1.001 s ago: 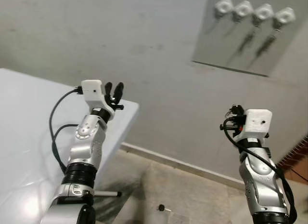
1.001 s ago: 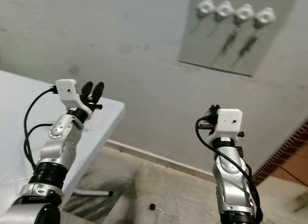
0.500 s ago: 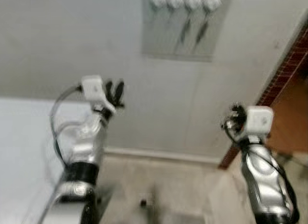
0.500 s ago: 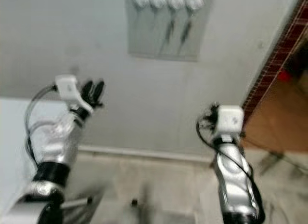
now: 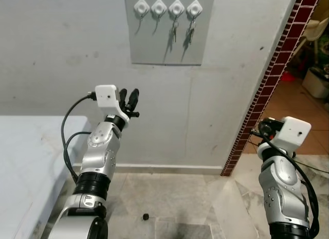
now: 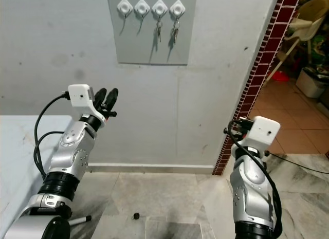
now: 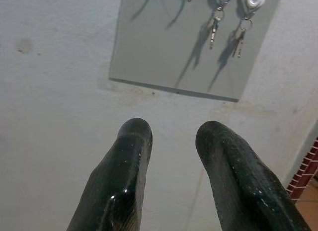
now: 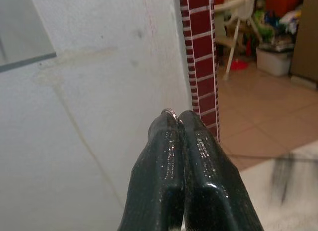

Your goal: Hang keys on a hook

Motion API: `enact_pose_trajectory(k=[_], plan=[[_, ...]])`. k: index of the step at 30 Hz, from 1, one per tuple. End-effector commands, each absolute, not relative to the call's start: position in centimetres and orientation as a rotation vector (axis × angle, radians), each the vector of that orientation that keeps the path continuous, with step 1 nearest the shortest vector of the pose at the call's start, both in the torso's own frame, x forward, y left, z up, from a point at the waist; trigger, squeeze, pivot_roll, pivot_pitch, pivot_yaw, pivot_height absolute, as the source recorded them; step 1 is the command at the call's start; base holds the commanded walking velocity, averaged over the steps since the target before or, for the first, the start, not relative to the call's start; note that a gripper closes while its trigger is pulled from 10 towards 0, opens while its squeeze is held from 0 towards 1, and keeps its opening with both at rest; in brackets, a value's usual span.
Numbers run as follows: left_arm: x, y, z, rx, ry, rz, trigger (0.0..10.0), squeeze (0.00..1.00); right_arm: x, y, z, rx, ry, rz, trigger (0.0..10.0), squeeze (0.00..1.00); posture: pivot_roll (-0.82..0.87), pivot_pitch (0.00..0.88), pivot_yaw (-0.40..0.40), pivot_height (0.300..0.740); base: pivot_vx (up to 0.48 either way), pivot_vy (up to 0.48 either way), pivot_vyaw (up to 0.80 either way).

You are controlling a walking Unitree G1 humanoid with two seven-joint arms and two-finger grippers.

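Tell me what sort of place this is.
Probably a home's entry or hallway: a grey wall panel with four white hooks, two holding keys, a white table, and a tiled room with a chair beyond.

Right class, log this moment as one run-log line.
left gripper: open, raised toward wall | right gripper: shut on key ring | hook board: two right hooks hold keys, two left bare

A grey rectangular wall panel (image 5: 169, 38) high on the far wall carries a row of four white diamond-shaped hooks (image 5: 164, 7). The two left hooks are bare. From each of the two right hooks a small bunch of metal keys (image 5: 175, 29) hangs straight down. A thin silver key ring (image 8: 169, 112) peeks out at the tips of the right end effector (image 8: 179, 119), pinched between its closed black fingers (image 8: 203, 161), low at the right.
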State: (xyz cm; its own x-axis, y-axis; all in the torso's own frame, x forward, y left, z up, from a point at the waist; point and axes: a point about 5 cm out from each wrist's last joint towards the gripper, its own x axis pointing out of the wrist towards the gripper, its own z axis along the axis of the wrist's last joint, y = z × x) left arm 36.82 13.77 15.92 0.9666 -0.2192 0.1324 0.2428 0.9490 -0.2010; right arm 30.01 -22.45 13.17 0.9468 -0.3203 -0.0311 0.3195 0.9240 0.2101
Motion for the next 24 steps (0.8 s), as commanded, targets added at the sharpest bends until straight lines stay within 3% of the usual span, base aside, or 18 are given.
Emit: enact_pose_trajectory(k=[1,7,24], plan=[[37.2,13.6,16.1,-0.217,-0.084,-0.244,10.0,0.00,30.1,-22.3,13.7,0.224,-0.013,-0.306,10.0,0.00,0.00,0.000,0.003,0.740,0.000,0.000,0.00],[37.2,13.6,15.9,-0.237,-0.066,-0.236,10.0,0.00,29.7,-20.7,13.9,0.172,-0.060,-0.151,10.0,0.00,-0.01,0.000,0.005,0.740,0.000,0.000,0.00],[37.3,14.0,15.9,-0.255,-0.049,-0.217,10.0,0.00,29.6,-20.2,14.0,0.190,-0.052,-0.115,10.0,0.00,0.00,0.000,0.005,0.740,0.000,0.000,0.00]])
